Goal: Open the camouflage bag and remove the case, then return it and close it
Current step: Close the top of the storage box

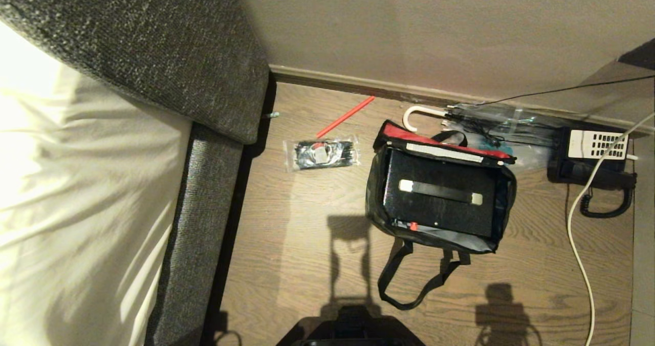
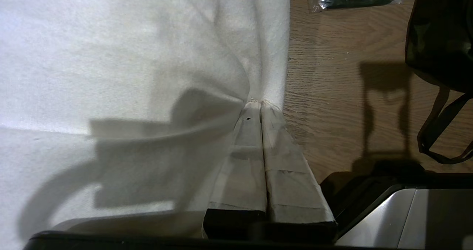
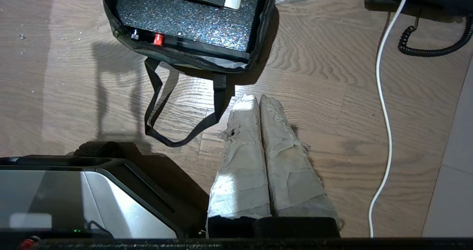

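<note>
While the case [image 1: 440, 195] sits inside the open bag [image 1: 376, 182] on the floor, the left [image 2: 260, 104] gripper is clenched on the white bedding and the right [image 3: 257, 97] hangs clenched and empty short of the bag, apparently parked.

The left gripper [image 2: 261, 102], its 2 tape-wrapped fingers [image 2: 247, 146] pressed flat together, held the white bedding beside the robot's dark base [image 2: 388, 191]. The right gripper [image 3: 257, 97] likewise had its 2 ragged, tape-wrapped fingers [image 3: 284, 157] closed, but empty, low beside the base.
</note>
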{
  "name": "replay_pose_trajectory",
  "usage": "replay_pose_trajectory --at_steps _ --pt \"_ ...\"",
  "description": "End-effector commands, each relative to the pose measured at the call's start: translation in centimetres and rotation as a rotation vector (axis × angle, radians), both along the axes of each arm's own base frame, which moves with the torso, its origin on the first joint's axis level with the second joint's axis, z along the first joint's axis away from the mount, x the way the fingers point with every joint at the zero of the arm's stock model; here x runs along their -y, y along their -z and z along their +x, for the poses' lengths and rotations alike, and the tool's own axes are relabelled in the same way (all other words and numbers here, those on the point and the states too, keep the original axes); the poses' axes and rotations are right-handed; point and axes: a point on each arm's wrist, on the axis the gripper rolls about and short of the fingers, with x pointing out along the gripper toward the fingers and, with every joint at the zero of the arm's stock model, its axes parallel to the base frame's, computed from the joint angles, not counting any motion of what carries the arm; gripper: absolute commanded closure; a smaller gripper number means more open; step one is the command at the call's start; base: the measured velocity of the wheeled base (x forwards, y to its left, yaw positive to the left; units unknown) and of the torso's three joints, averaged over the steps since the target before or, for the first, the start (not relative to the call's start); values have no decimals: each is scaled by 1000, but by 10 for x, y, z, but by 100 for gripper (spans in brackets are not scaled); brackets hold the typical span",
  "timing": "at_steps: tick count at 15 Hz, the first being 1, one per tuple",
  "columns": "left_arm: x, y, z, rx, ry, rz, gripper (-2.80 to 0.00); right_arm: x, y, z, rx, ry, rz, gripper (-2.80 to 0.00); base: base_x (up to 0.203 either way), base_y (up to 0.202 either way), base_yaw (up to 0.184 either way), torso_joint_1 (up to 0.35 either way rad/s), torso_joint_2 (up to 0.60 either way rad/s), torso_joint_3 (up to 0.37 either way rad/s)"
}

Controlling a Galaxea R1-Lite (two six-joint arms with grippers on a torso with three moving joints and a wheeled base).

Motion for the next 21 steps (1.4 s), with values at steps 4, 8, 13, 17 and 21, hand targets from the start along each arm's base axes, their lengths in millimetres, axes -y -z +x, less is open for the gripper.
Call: replay_pose_trajectory --at_steps 4,8,13,17,21 --pt "0 0 0 -1 3 30 0 0 1 0 -7 0 0 0 0 0 0 0 0 0" --pt "0 0 0 1 3 33 0 0 1 0 -7 0 0 0 0 0 0 0 0 0" --pt "0 0 0 -2 1 32 0 0 1 0 -7 1 0 0 -1 -147 -6 2 4 2" --pt "0 0 0 -3 1 13 0 0 1 0 -6 0 0 0 0 -38 -2 0 4 0" --pt "0 0 0 -3 0 13 0 0 1 0 -6 -2 0 0 0 0 0 0 0 0"
